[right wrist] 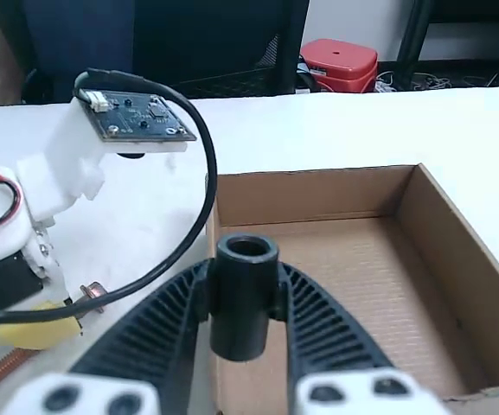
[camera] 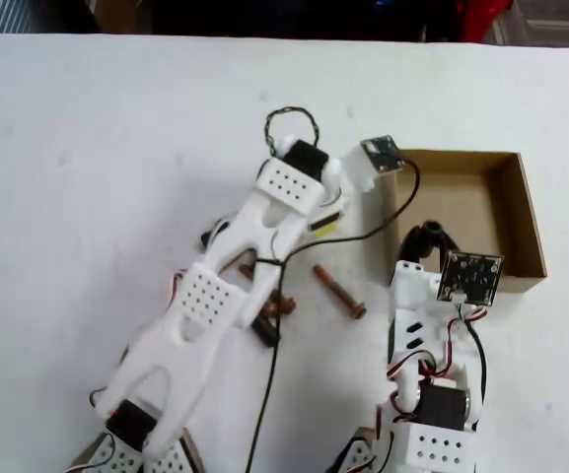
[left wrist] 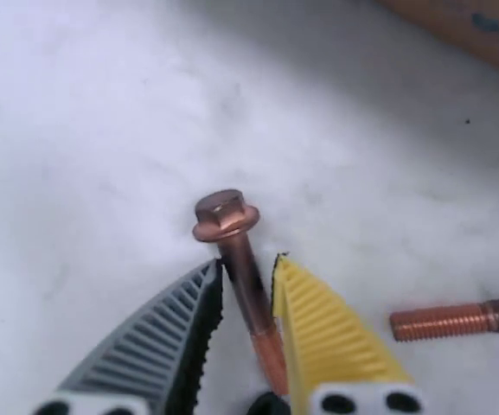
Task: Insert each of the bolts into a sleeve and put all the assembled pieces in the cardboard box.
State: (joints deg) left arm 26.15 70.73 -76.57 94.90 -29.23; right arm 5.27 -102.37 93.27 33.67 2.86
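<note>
Toward the counter's (camera: 116, 148) right edge, by the cardboard box (camera: 523, 212), pinching a sleeve (right wrist: 245, 303) upright in the right end effector (right wrist: 245, 281), bore up, likely to take the bolt (left wrist: 236, 242) lying between the left end effector's open fingers.

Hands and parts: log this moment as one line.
left hand: open around bolt | right hand: shut on sleeve, upright at cardboard box | loose bolt: lying on table

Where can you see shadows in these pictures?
Left wrist view: grey shadow on the table between the bolt and the cardboard box. Right wrist view: dark room behind the bright table, past the held sleeve. High view: dark strip beyond the table's far edge.
</note>
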